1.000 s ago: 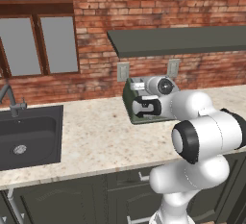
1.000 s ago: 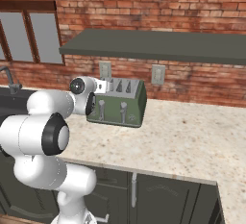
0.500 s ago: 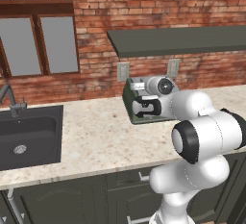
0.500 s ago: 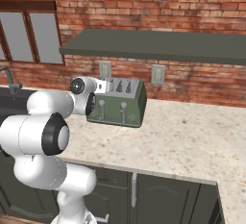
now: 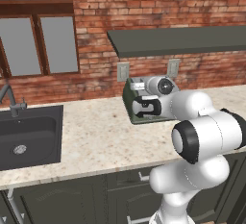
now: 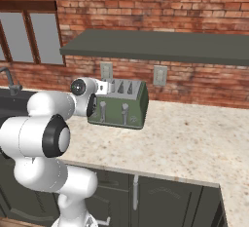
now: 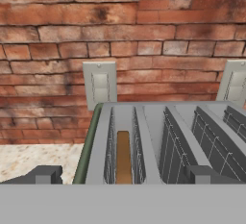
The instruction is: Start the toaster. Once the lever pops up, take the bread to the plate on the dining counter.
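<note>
— Where is the toaster (image 6: pixel 120 105), and which way does it point?

— It sits on the worktop (image 6: pixel 194 138) by the brick wall (image 5: pixel 144 6), under a dark shelf (image 6: pixel 160 46). In the right base view its long side runs from 9 o'clock to 3 o'clock, along the wall. Its silver levers (image 6: pixel 103 105) face out toward me, at 6 o'clock. Its slots (image 7: pixel 163 141) look up.

— And the bread (image 7: pixel 123 156)?

— It is down in the slot at the end of the toaster. In my hand view I see only its thin brown top edge. That edge runs from 6 o'clock up to 12 o'clock, toward the wall.

— Where is it from your claw (image 7: pixel 122 174)?

— Just ahead, between my two finger tips (image 7: pixel 45 174). One tip stands at 9 o'clock of the bread, off the toaster's side. The other is at 3 o'clock, over the next slots.

— Is your claw holding anything?

— No. It is spread wide, holding nothing. It hangs over the toaster's top.

— What is on the wall?

— Two grey sockets (image 7: pixel 100 84), at 12 o'clock past the toaster.
</note>
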